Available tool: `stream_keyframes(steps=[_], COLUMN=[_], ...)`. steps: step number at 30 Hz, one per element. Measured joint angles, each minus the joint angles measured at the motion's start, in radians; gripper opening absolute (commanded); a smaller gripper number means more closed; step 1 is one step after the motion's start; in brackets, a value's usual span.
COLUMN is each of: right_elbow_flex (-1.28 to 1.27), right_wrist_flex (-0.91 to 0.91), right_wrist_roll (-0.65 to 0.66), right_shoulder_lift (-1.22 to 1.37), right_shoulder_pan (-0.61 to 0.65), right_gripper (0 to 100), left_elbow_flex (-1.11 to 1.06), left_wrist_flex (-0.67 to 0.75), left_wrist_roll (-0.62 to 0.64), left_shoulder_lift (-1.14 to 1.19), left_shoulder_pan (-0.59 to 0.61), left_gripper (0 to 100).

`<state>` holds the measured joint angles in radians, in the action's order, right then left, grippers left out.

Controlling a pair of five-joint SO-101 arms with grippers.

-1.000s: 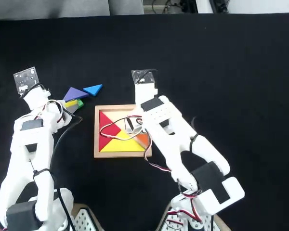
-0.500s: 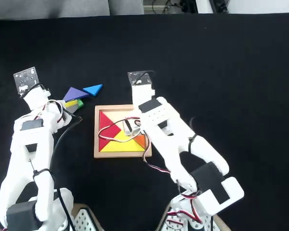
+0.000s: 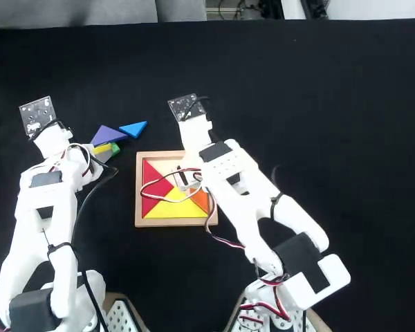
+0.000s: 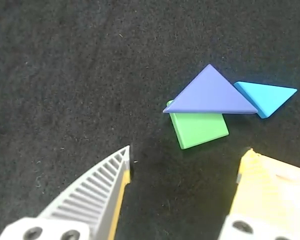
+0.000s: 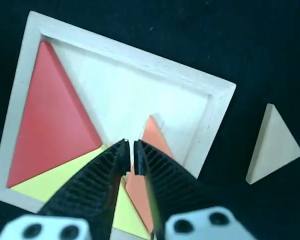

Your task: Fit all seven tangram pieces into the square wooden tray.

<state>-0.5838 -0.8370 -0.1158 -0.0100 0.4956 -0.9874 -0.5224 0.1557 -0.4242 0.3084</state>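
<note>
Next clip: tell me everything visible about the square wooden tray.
The square wooden tray is pale, unfinished-looking wood with a raised rim and flat floor, lying flat on the black table. A red triangle, yellow triangle and orange parallelogram lie inside; the rest of the floor is bare. The right gripper is above its middle.

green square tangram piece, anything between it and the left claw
Nothing visible stands between the open left claw and the green square tangram piece. The purple triangular piece does overlap the square's edge on the side away from the claw.
</note>
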Motion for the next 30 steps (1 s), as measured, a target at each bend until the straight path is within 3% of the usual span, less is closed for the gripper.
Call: stream_keyframes(steps=[15,24,30], right_elbow_flex=[0.000,0.104,0.129], right_wrist_flex=[0.043,0.058,0.006], right_wrist_roll=[0.000,0.000,0.000], right_shoulder_lift=[0.000,0.158,0.164], right_shoulder_pan=[0.000,-0.052,-0.054], right_gripper=[1.9,1.6,1.5], left_elbow_flex=[0.000,-0.005,-0.061], left_wrist_flex=[0.000,0.000,0.071], left_wrist_roll=[0.000,0.000,0.000], left_shoulder_lift=[0.000,0.000,0.000], left_shoulder_pan=[0.000,0.000,0.000], left_gripper=[34,34,34])
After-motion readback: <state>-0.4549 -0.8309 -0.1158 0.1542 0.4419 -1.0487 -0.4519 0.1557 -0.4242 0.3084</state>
